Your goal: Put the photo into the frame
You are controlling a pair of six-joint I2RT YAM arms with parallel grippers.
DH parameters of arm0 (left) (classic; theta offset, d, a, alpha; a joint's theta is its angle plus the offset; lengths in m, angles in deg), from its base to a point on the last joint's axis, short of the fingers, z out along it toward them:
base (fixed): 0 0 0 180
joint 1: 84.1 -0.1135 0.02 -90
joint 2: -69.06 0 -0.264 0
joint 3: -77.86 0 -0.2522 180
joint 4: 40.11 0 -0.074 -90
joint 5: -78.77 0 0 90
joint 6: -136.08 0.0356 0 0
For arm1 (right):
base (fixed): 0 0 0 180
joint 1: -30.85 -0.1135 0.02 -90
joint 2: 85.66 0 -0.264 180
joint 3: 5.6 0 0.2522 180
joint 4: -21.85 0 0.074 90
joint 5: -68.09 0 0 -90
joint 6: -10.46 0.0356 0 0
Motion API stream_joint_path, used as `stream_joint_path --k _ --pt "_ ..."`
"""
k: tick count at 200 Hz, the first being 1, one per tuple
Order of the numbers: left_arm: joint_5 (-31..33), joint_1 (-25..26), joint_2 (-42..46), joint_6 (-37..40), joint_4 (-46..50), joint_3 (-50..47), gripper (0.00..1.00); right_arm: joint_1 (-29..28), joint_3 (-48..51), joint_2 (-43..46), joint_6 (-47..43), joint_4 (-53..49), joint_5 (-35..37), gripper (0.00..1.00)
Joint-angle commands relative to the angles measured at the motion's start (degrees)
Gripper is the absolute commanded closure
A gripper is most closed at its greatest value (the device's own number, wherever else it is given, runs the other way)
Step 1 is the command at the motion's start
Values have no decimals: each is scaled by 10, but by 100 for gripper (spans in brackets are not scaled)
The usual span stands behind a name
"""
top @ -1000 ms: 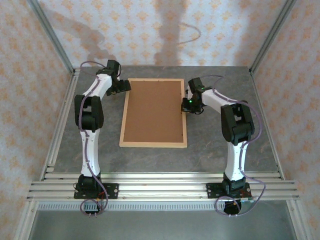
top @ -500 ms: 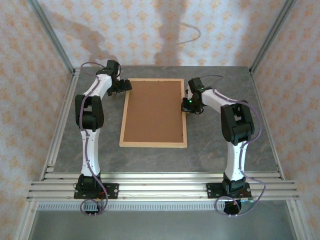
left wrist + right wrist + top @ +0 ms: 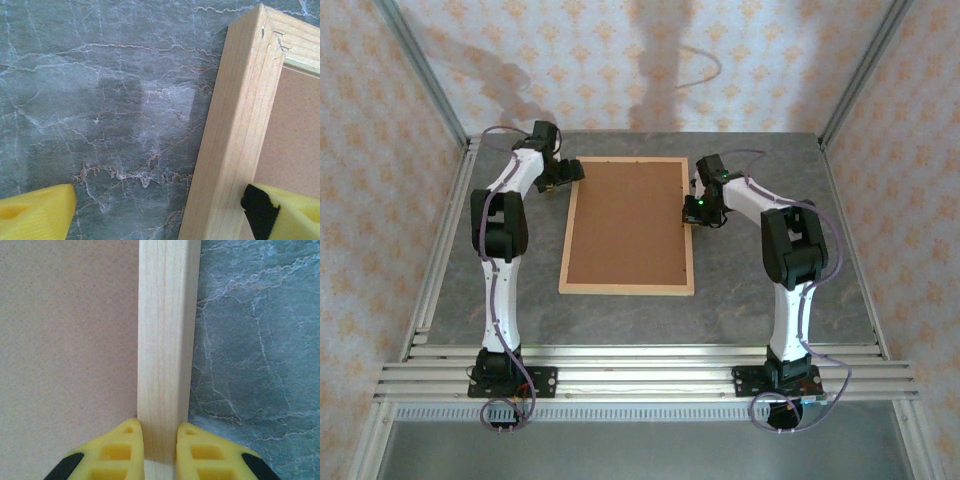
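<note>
A brown backing board (image 3: 626,222) lies flat between the left gripper (image 3: 573,171) and the right gripper (image 3: 689,214), on a grey marbled desk (image 3: 760,310).

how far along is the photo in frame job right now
Looks done: the brown backing board sits inside the frame, which lies back up on the table. In hand: the right tool is shut on the frame's right rail; the left tool is open astride the left rail near the far corner. Left: letting go; whether the photo is under the board cannot be told.
</note>
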Motion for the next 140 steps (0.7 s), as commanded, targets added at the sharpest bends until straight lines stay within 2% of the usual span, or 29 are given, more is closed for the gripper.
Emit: stream_joint_path --k 1,38,55,81,140 --pt "4 22 -43 22 71 -5 10 -15 -4 -36 -17 -29 -9 85" --pt "23 40 -56 18 117 12 13 -16 -17 -40 -18 -31 -11 85" --pt "22 49 -58 21 130 15 22 -16 -15 -38 -18 -30 -14 85" --pt "39 64 -64 28 149 27 22 -16 -15 -38 -16 -24 -21 85" --pt "34 84 -90 26 160 24 20 -17 -22 -38 -15 -27 -23 85"
